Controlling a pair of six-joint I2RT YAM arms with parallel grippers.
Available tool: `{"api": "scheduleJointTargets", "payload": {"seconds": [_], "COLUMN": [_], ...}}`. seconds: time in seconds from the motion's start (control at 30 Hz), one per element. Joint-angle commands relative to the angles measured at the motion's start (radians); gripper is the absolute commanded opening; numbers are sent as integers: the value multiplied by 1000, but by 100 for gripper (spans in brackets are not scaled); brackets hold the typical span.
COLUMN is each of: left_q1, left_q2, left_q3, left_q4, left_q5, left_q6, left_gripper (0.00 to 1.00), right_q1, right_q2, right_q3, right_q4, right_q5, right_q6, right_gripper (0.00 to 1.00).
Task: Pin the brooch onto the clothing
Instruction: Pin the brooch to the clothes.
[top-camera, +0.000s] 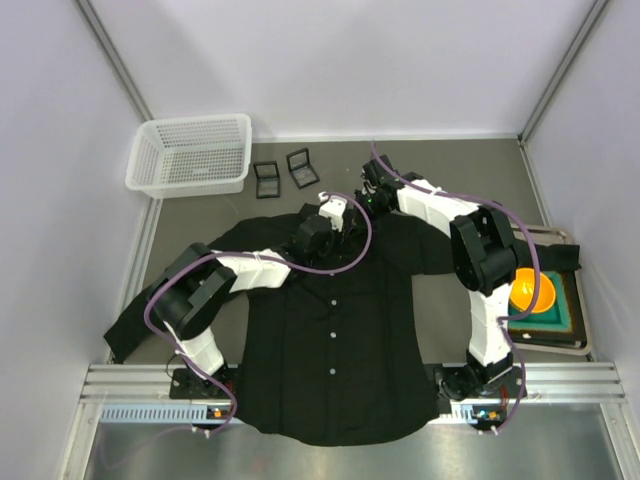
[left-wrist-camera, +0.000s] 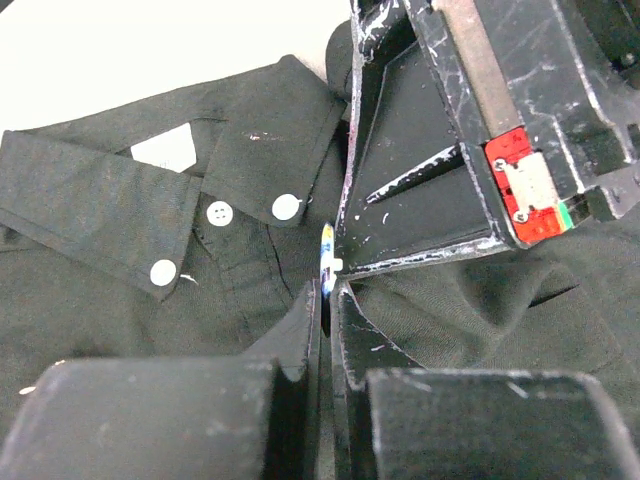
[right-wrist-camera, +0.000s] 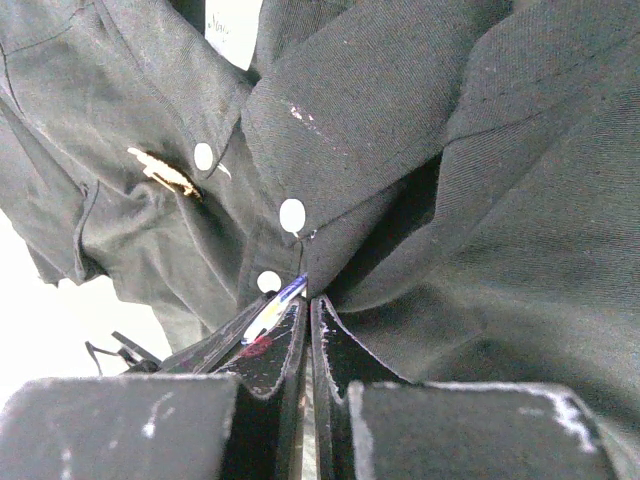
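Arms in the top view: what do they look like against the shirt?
Left arm and right arm have white links, bulky black joints and a purple cable each. Left hand and right hand are black wedges, scuffed whitish; a red tab marks the right.

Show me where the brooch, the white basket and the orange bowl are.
brooch (left-wrist-camera: 326, 262), left wrist view, its thin coloured edge.
white basket (top-camera: 190, 158), top external view, its mesh floor.
orange bowl (top-camera: 541, 290), top external view, its inner wall.

White shells cover black joints on the left arm and right arm, purple cables loop along, left gripper black and scuffed
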Motion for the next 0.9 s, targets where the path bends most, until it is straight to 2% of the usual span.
{"api": "scheduleJointTargets", "payload": {"seconds": [0.0,0.33,0.87], "left_q1": [-5,-2,0], "left_q2": [-37,-54,-44], "left_q3": [31,39,45], "left_q4": [147,148,234], "left_q5": [135,176,339], "left_q6": [-70,-141,-196], "left_gripper": [0,0,0], "right_q1": [9,9,9], "right_q2": [18,12,15], "right_q3": [40,42,40], "right_q4": [33,42,51], "right_q5": [-27,7,-10], "right_q6": [8,26,44], "right_gripper": [0,0,0]}}
